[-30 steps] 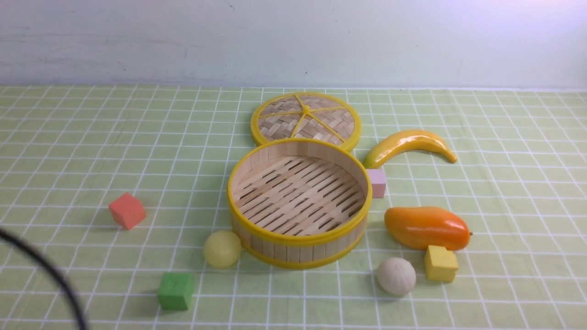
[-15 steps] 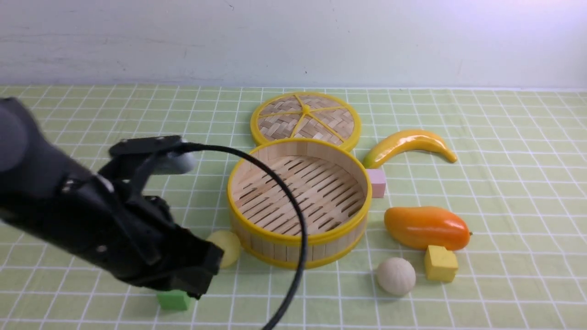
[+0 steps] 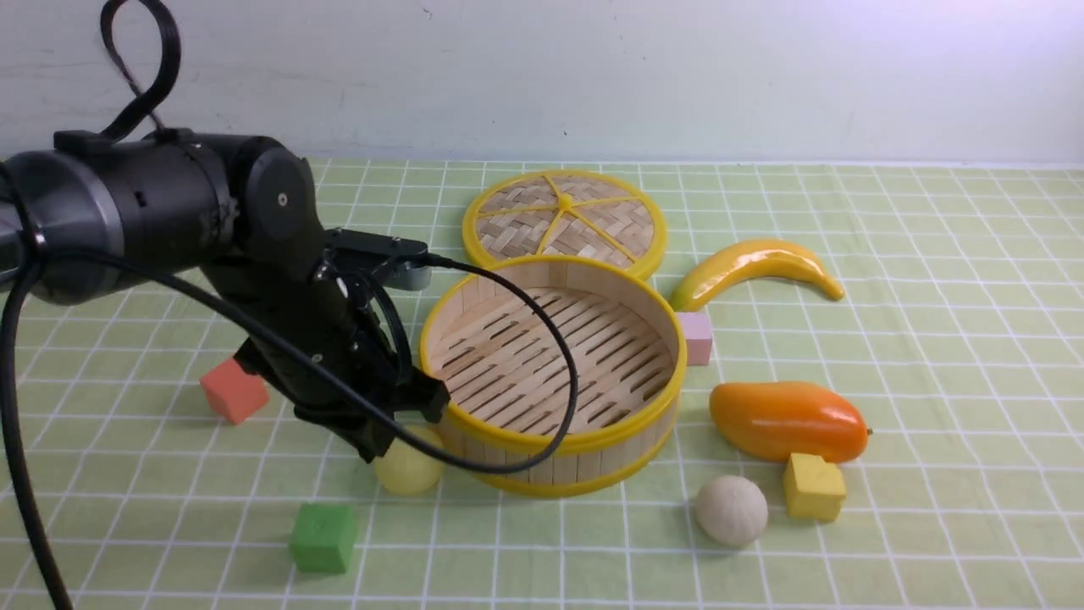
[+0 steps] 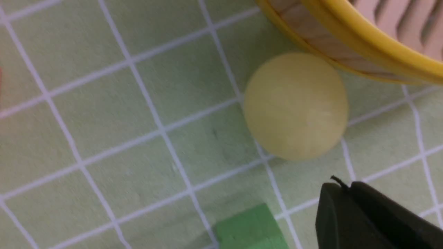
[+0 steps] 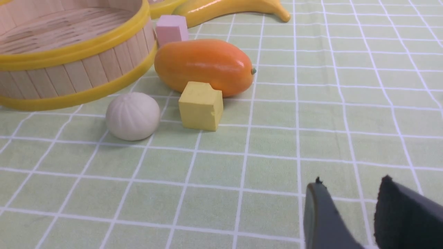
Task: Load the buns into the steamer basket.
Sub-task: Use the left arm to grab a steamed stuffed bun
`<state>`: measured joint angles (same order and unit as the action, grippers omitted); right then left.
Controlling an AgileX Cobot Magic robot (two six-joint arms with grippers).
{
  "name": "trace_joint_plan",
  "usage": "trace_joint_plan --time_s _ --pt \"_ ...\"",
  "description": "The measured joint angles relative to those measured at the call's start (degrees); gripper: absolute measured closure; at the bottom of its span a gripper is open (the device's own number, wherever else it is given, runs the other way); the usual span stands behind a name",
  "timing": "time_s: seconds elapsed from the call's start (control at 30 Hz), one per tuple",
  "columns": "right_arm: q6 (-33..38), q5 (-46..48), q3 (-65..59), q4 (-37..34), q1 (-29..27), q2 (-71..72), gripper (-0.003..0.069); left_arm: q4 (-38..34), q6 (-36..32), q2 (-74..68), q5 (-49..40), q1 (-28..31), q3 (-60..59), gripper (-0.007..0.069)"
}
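Note:
The pale yellow bun (image 3: pixel 411 473) lies on the cloth against the steamer basket's (image 3: pixel 550 462) front left wall. It also shows in the left wrist view (image 4: pixel 296 105) beside the basket's wall (image 4: pixel 346 38). My left gripper (image 4: pixel 341 188) is shut and empty, just above and beside this bun; in the front view the arm (image 3: pixel 330 356) covers its tips. The off-white pleated bun (image 3: pixel 732 509) lies in front of the basket at the right and shows in the right wrist view (image 5: pixel 132 116). My right gripper (image 5: pixel 349 183) is open and empty, low over the cloth, well short of that bun. The basket is empty.
The woven lid (image 3: pixel 563 220) lies behind the basket. An orange mango (image 3: pixel 788 420) and a yellow cube (image 3: pixel 814 486) sit right next to the off-white bun. A green cube (image 3: pixel 323 537), a red cube (image 3: pixel 230 391), a pink cube (image 3: pixel 698 337) and a banana (image 3: pixel 754 267) lie around.
My left arm has come in from the lower left and swung right and down, so that its gripper now sits over the pale yellow bun. No object has moved.

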<state>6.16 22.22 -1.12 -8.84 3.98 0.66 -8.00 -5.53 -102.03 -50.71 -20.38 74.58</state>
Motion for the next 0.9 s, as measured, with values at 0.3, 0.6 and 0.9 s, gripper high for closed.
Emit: trace_joint_plan --time_s 0.3,0.6,0.9 --pt "0.0 0.0 0.0 0.0 0.0 0.0 0.042 -2.17 -3.83 -3.07 5.38 0.16 0.78 0.0394" --pt "0.0 0.0 0.0 0.0 0.0 0.0 0.042 -2.28 -5.24 -6.03 6.9 0.16 0.78 0.0375" --pt "0.0 0.0 0.0 0.0 0.0 0.0 0.042 -2.14 -6.61 -7.77 8.78 0.16 0.91 0.0407"
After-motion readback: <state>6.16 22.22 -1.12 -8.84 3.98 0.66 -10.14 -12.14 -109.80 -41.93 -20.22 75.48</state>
